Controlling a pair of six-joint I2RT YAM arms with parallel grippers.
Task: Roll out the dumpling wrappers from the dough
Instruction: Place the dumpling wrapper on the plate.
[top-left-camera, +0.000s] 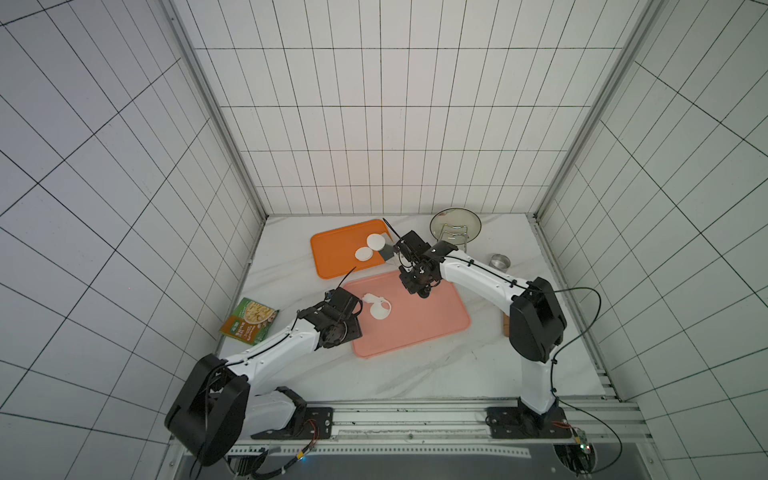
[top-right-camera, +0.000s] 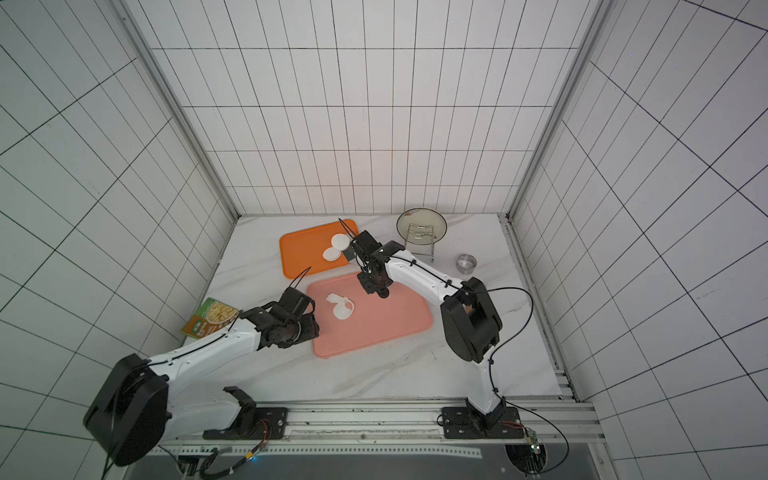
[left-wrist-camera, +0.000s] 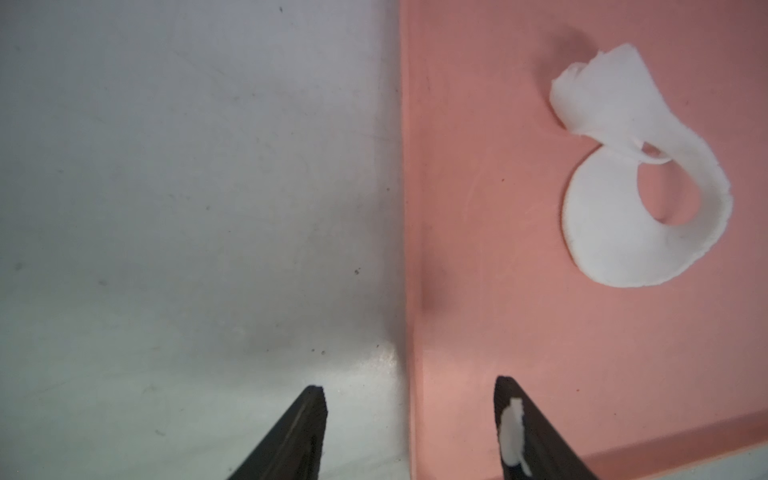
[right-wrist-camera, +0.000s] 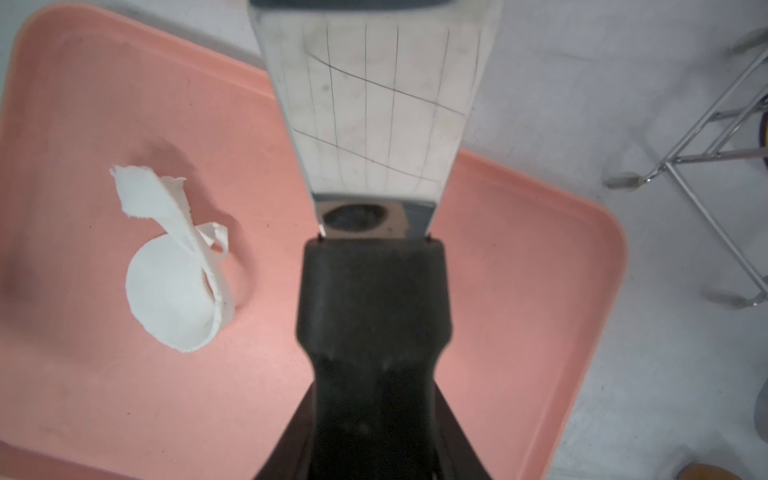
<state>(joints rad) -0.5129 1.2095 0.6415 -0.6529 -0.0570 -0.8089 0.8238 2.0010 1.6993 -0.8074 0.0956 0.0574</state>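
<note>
Left pincer (left-wrist-camera: 409, 384) stands spread at the left edge of the pink tray (top-left-camera: 432, 328); the ragged dough (top-left-camera: 379, 309) lies on that tray just right of it. Right pincer (top-left-camera: 405, 250) clamps a scraper (right-wrist-camera: 374, 316) by its handle near the tray's upper edge; round wrappers (top-left-camera: 374, 241) rest on the orange tray (top-left-camera: 332, 257) beyond.

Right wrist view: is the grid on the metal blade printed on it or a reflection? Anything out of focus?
Right wrist view: a reflection of the tiled walls, bent by the steel of the scraper; its black handle near the lens is soft, the dough sharper. Left wrist view: the open jaws at the edge are blurred. In both top views the wall lines fan out, wide-angle.
</note>
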